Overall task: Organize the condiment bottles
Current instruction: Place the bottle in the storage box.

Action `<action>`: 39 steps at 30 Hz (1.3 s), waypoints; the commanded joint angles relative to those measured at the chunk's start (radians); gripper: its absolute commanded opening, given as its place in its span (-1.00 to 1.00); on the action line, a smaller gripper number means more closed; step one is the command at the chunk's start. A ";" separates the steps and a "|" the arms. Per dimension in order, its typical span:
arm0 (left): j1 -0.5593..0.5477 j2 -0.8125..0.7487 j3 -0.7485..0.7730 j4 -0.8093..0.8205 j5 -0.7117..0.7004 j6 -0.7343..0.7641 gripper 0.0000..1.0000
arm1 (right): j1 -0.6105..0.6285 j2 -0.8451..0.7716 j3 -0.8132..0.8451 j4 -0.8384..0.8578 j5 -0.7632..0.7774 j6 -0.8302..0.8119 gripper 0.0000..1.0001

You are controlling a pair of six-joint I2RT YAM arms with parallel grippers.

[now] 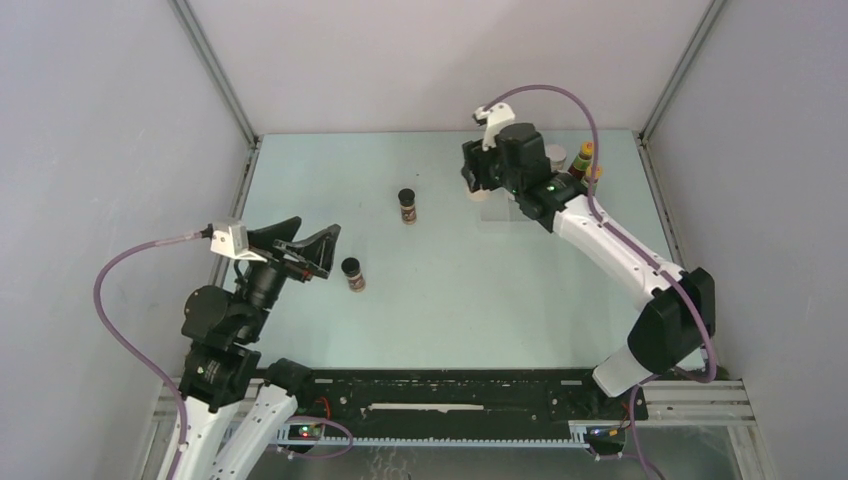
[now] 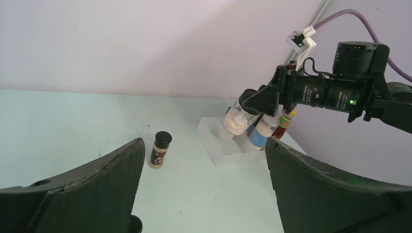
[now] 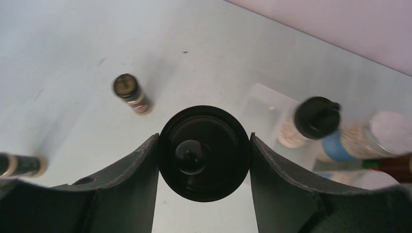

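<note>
left claw (image 1: 316,228): spread wide, nothing between the fingers (image 2: 97,184), raised over the near-left part of the table (image 1: 480,300).
right claw (image 3: 204,138): closed partway, clamped on the black lid of a pale jar (image 2: 235,121), lid gripped from both sides.
pale jar: tilted, white grains inside, hanging over the clear tray (image 2: 219,148); touching the tray or not, cannot tell.
clear tray: toward the table's far right corner, under the right claw.
second black-lidded jar (image 3: 311,121): upright in the tray, white grains inside, just beside the blue-labelled jar (image 3: 362,141).
blue-labelled jar: grey lid, upright at the tray's far end; inside the tray or just past it, cannot tell.
red sauce bottle (image 2: 284,124): slim, yellow cap, upright behind the blue-labelled jar, near the table's right edge.
far tiny jar (image 1: 407,205): dark, black cap, upright on the bare table, left of the tray and apart from it.
near tiny jar (image 1: 352,273): dark, black cap, upright on the bare table, near the left claw's fingertips but not touching them, well apart from the tray.
</note>
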 commanded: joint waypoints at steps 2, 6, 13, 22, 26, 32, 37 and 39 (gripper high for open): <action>0.004 0.019 -0.034 0.048 0.015 -0.022 0.96 | -0.059 -0.091 -0.046 0.120 0.072 0.031 -1.00; 0.004 0.023 -0.039 0.052 0.017 -0.024 0.96 | -0.096 -0.110 -0.092 0.137 0.088 0.044 -1.00; 0.004 0.030 -0.041 0.053 0.019 -0.026 0.96 | -0.134 -0.120 -0.131 0.158 0.100 0.055 -1.00; 0.004 0.031 -0.046 0.056 0.020 -0.028 0.95 | -0.160 -0.123 -0.157 0.171 0.121 0.061 -1.00; 0.004 0.029 -0.046 0.055 0.020 -0.027 0.96 | -0.169 -0.126 -0.181 0.183 0.149 0.067 -1.00; 0.004 0.029 -0.050 0.056 0.021 -0.025 0.96 | -0.193 -0.131 -0.233 0.227 0.193 0.105 -1.00; 0.004 0.025 -0.054 0.053 0.019 -0.025 0.96 | -0.216 -0.120 -0.261 0.256 0.202 0.135 -1.00; 0.004 0.025 -0.054 0.053 0.020 -0.025 0.96 | -0.225 -0.113 -0.268 0.266 0.199 0.144 -1.00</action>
